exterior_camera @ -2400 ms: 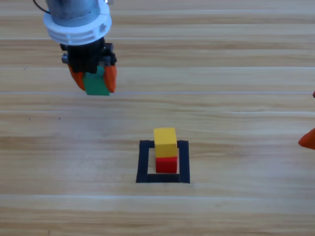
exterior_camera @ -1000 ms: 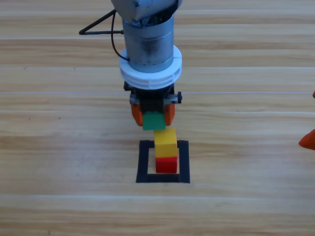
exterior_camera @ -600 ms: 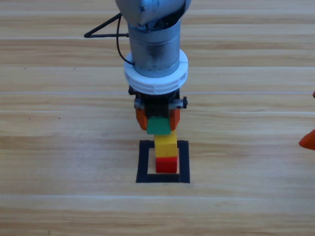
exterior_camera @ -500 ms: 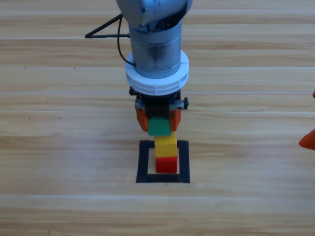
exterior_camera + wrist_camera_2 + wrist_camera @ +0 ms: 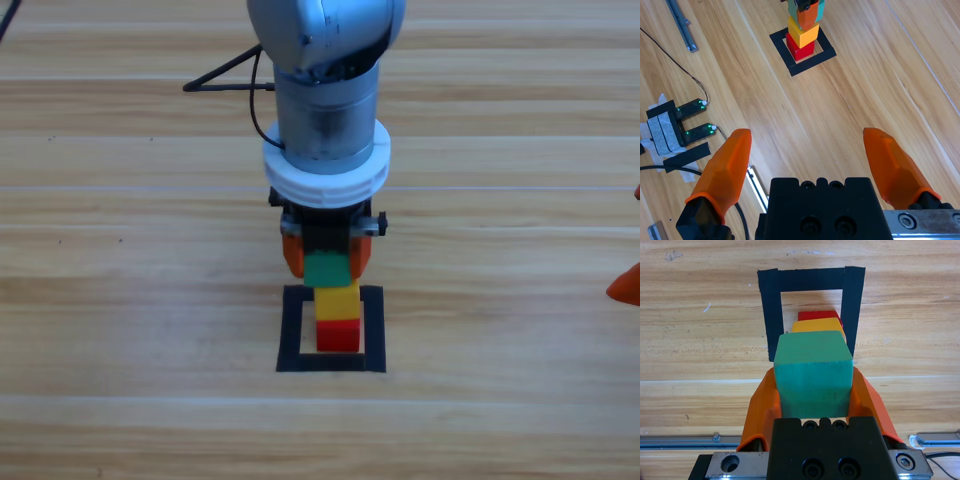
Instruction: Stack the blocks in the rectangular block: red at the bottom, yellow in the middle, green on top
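The red block (image 5: 338, 335) stands inside the black tape square (image 5: 290, 330), and the yellow block (image 5: 337, 302) rests on top of it. My left gripper (image 5: 326, 262) is shut on the green block (image 5: 326, 268) and holds it right over the yellow one; whether the two touch cannot be told. In the left wrist view the green block (image 5: 812, 372) fills the space between the jaws, with yellow (image 5: 817, 325), red (image 5: 817, 315) and the tape (image 5: 770, 305) beyond it. My right gripper (image 5: 815, 150) waits open at the right edge (image 5: 625, 285), far from the stack (image 5: 802, 35).
Beside the table's edge, the right wrist view shows a black device with green lights (image 5: 675, 125), cables and a metal rail (image 5: 680, 25). Another rail (image 5: 680, 442) runs behind the left gripper. Bare wood surrounds the tape square.
The left arm carried the green block from the far left to the stack and has now come down over the yellow block. The right gripper has not moved.
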Available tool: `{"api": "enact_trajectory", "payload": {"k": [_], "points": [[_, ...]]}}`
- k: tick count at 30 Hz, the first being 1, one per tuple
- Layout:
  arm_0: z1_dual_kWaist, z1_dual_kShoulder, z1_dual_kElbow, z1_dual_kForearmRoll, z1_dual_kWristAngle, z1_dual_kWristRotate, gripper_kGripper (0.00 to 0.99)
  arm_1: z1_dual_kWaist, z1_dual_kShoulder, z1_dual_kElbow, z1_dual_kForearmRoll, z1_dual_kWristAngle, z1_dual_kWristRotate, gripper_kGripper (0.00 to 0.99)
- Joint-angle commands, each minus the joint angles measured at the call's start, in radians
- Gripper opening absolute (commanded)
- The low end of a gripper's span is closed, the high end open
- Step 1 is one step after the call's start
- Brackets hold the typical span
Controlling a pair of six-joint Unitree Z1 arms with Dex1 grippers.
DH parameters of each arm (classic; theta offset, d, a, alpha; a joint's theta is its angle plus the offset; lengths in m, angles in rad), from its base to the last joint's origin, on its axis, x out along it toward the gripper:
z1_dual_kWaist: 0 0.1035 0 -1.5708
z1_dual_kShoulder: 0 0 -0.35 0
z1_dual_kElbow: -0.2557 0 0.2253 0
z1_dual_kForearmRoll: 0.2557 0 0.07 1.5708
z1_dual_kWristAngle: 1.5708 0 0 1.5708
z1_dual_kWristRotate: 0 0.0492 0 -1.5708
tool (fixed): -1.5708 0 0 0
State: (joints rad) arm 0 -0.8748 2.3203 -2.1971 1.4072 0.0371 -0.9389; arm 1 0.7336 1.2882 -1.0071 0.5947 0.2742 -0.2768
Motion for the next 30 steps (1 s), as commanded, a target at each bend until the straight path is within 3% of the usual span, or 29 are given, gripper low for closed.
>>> {"api": "enact_trajectory", "payload": {"k": [1, 30], "points": [[-0.023, 0.054, -0.024, 0.006, 0.003, -0.008, 0.003, -0.028, 0.056, 0.028, -0.004, 0.017, -0.005, 0.982], [-0.030, 0.065, -0.015, 0.006, 0.004, -0.006, 0.003, -0.028, 0.049, 0.031, -0.004, 0.017, -0.005, 0.982]]}}
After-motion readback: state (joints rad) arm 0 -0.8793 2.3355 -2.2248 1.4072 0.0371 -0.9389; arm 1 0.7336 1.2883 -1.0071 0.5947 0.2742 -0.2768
